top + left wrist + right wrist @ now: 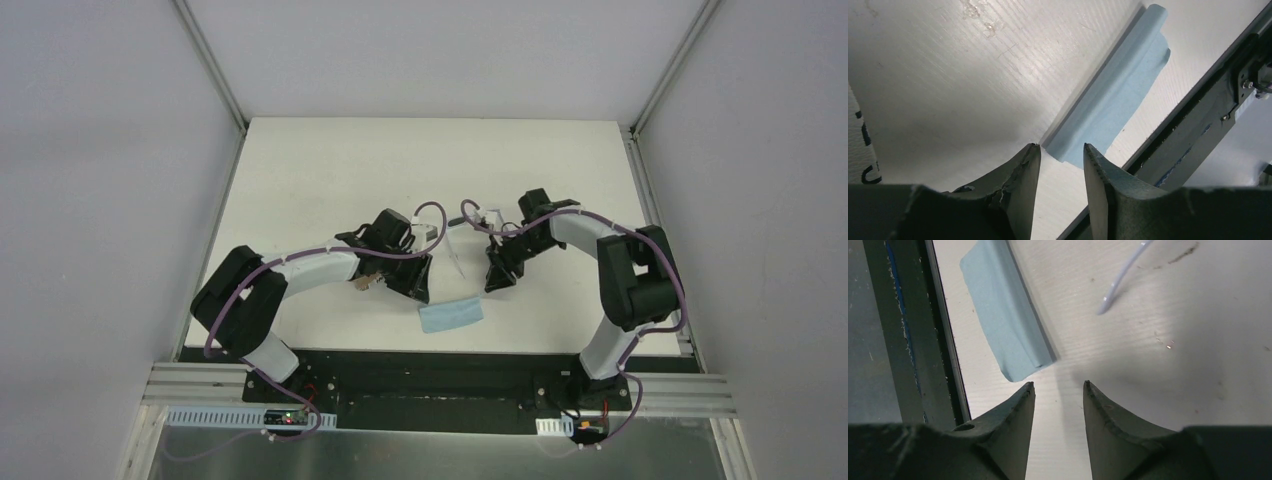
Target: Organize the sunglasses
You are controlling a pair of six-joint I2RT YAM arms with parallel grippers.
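Of the sunglasses (456,258) I see mainly a slim white temple arm lying on the table between the two grippers; its tip shows in the right wrist view (1120,282). One dark lens shows between the arms. My left gripper (422,285) hovers just left of that temple arm, open with nothing between its fingers (1060,146). My right gripper (493,282) sits just right of it, also open and empty (1058,383). Both point toward the near table edge.
A folded light blue cloth (451,314) lies near the front edge, ahead of both grippers (1113,100) (1005,315). A white case with black print (859,145) peeks in at the left. The black base rail (430,365) runs along the near edge.
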